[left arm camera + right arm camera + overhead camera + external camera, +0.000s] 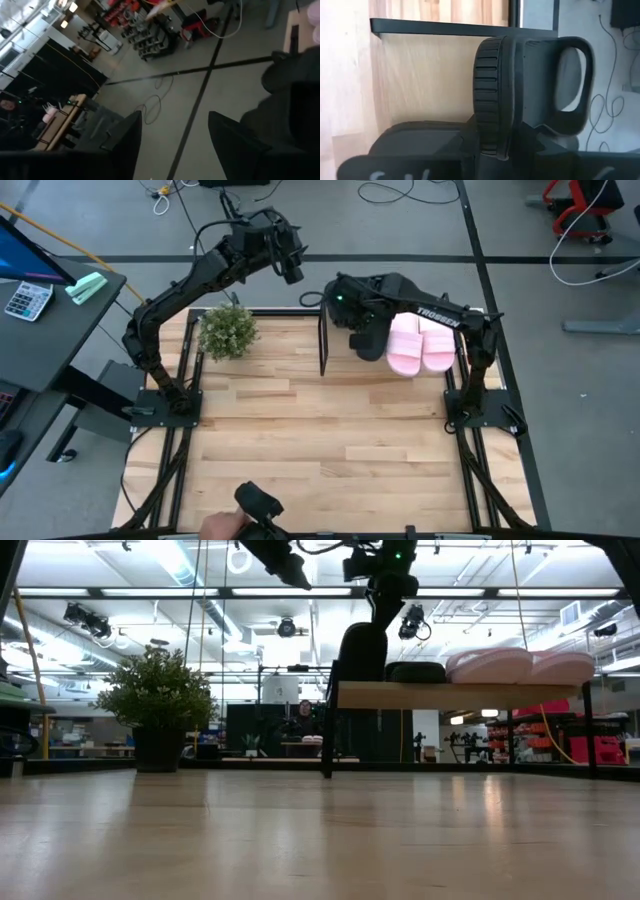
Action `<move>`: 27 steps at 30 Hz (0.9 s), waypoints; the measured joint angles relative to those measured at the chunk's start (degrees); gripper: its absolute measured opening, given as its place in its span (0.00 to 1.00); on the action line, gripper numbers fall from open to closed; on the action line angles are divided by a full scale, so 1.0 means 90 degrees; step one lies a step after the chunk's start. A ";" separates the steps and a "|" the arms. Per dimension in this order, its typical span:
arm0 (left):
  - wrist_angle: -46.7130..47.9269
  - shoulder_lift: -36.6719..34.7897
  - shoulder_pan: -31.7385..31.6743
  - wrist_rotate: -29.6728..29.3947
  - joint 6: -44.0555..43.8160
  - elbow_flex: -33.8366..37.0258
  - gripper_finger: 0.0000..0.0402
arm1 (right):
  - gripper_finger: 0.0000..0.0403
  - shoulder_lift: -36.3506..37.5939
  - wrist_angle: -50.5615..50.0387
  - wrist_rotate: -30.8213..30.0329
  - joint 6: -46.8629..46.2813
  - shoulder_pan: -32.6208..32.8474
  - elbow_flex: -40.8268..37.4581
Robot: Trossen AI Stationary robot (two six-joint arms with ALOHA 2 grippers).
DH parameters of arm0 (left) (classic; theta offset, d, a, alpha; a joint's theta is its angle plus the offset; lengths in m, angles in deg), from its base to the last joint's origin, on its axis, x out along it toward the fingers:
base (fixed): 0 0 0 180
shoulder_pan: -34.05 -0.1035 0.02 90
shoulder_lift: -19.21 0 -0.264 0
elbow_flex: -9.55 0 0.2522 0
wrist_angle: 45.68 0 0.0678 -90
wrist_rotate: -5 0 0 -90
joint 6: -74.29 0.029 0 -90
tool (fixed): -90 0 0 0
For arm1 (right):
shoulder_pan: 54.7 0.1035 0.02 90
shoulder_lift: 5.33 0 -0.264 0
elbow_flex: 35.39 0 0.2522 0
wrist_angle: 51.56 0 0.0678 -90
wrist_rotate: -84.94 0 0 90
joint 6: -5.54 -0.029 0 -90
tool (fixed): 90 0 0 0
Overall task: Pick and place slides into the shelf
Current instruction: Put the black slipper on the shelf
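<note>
The right hand hung over the shelf in the upper middle of the frame, clenched on a black slide, which stood up on its side above the board; another black slide lay flat beside it; two pink slides lay side by side on the shelf's right end; the left hand hung released at the upper left, past the tabletop, near a little plant.

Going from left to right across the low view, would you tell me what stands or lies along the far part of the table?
Potted plant → upright black slide held by the right hand → flat black slide → pink slide → second pink slide.
</note>
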 joint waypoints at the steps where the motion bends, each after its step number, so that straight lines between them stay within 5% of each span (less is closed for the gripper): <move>1: 0.0055 -0.0002 0.0000 0.0001 0.0000 0.0000 0.57 | 0.17 -0.0004 -0.0019 0.0004 -0.0050 0.0029 0.0000; 27: 0.0124 0.0001 -0.0005 0.0007 0.0037 0.0000 0.44 | 0.18 -0.0414 -0.0257 0.1102 -0.0490 0.0252 0.0000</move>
